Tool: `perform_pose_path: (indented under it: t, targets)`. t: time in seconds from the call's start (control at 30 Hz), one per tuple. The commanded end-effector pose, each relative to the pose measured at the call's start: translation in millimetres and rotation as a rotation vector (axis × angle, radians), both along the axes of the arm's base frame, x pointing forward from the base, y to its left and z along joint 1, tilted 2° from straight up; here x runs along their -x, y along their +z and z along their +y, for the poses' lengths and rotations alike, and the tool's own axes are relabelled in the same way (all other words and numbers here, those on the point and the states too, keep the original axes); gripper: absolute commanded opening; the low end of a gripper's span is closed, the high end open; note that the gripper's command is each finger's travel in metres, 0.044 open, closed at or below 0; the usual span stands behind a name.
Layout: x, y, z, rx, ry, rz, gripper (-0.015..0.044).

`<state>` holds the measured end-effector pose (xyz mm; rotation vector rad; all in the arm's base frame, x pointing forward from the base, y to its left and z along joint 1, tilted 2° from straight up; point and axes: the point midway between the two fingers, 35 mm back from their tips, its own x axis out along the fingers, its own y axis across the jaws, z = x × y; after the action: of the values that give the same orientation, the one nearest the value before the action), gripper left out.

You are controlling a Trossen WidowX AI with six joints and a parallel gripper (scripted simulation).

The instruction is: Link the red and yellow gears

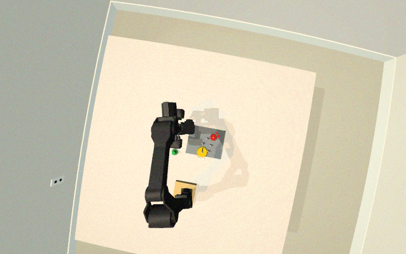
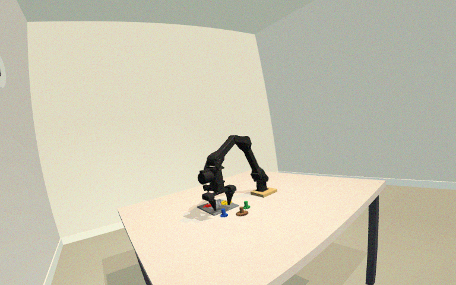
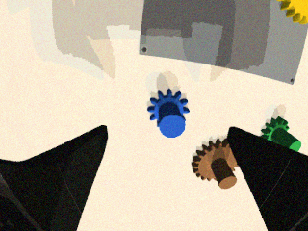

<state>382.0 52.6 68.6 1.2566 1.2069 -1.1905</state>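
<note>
The grey board (image 1: pixel 217 154) (image 2: pixel 205 208) (image 3: pixel 285 62) bears the red gear (image 1: pixel 212 136) (image 2: pixel 207 205) and the yellow gear (image 1: pixel 200 153) (image 2: pixel 224 202) (image 3: pixel 299 9). Several empty pegs (image 1: pixel 211 145) show near them. The blue gear (image 2: pixel 224 212) (image 3: pixel 171 126), the brown gear (image 2: pixel 241 212) (image 3: pixel 205 163) and the green gear (image 1: pixel 174 152) (image 2: pixel 246 205) (image 3: pixel 275 130) stand upright on the table. My gripper (image 2: pixel 222 206) (image 3: pixel 169 133) is open and empty, above the table. In the wrist view the blue gear appears between the fingertips; the right finger partly covers the brown gear. The arm hides the blue and brown gears in the top view.
The arm's wooden base (image 1: pixel 178 186) (image 2: pixel 271 191) stands on the table (image 1: pixel 254 105) (image 2: pixel 302 218). The brown and green gears stand close to the right finger in the wrist view. Arm shadows fall across the board and table.
</note>
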Motion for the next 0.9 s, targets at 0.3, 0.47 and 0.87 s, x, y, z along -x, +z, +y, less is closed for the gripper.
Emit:
perform_pose_path:
  t: [0.3, 0.47, 0.87]
  targets:
    - [2.1, -21.6, 1.2, -0.003, -0.005, 0.009, 0.0440]
    - [2.1, -21.8, 1.2, -0.003, -0.005, 0.009, 0.0440]
    - [2.1, -21.8, 1.2, -0.003, -0.005, 0.009, 0.0151]
